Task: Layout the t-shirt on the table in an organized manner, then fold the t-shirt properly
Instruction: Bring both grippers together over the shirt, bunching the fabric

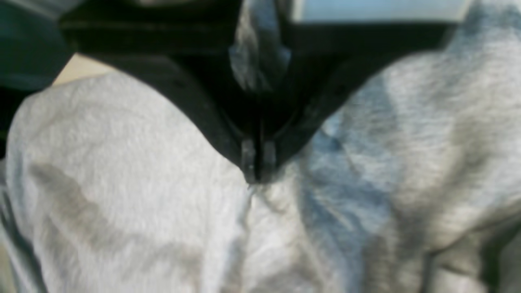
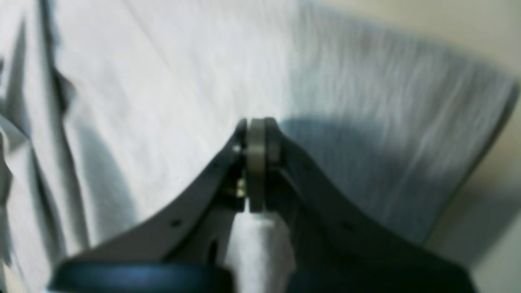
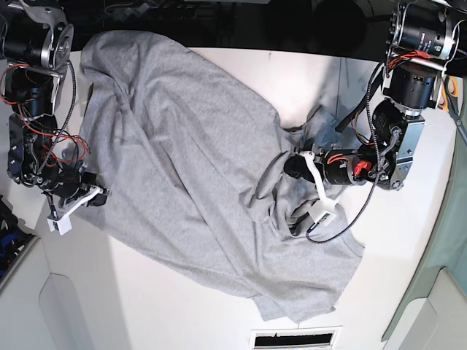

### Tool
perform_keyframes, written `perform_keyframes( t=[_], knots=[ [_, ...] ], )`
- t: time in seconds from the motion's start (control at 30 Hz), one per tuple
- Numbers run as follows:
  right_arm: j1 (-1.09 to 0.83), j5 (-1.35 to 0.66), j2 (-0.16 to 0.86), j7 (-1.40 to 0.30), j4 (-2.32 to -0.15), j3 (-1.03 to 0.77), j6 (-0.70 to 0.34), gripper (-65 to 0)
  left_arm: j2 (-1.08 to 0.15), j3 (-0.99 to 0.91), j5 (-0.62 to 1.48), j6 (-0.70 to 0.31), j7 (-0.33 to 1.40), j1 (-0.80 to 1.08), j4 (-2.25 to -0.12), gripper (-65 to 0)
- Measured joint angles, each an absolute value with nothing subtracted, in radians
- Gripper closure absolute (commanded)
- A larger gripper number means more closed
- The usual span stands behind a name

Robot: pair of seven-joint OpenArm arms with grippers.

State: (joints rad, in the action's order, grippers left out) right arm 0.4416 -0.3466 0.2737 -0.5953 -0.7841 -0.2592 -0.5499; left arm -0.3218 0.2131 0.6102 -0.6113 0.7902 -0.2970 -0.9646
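Fingers (image 1: 258, 160) of your left gripper (image 3: 286, 166) are pressed together and pinch a fold of the t-shirt (image 3: 190, 168) near its bunched side. Your right gripper (image 2: 257, 134) is squeezed tight too, with grey cloth caught between its tips (you can see it poking out behind them). Your shirt lies spread slantwise across the table (image 3: 146, 306), from the far left corner toward the near right edge, still wrinkly.
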Motion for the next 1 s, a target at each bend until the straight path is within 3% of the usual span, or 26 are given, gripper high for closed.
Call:
perform_keyframes(
  t=[0.23,0.47,0.7,0.87,1.0],
  knots=[
    [0.337,-0.469,0.302,-0.636,-0.827,-0.255,-0.558,0.0,-0.317,0.209,0.564,-0.566,0.711,-0.4,-0.796,-1.3],
    [0.096,-0.634,0.318,-0.674,-1.07,-0.257,-0.557,0.0,-0.294,0.208,0.506,-0.527,0.716,-0.513,-0.683,-1.3],
    [-0.036,-0.635,0.239,-0.742,-1.263,-0.254,-0.561,0.0,-0.177,0.208,0.427,-0.508,0.714,-0.532,-0.681,-1.3],
    [-0.041,-0.636,0.165,-0.75,-1.27,-0.253,-0.562,0.0,-0.082,0.21,0.377,-0.508,0.718,-0.532,-0.68,-1.3],
    [-0.041,-0.634,0.13,-0.746,-1.277,-0.253,-0.561,0.0,-0.076,0.211,0.391,-0.509,0.738,-0.535,-0.68,-1.3]
  ],
)
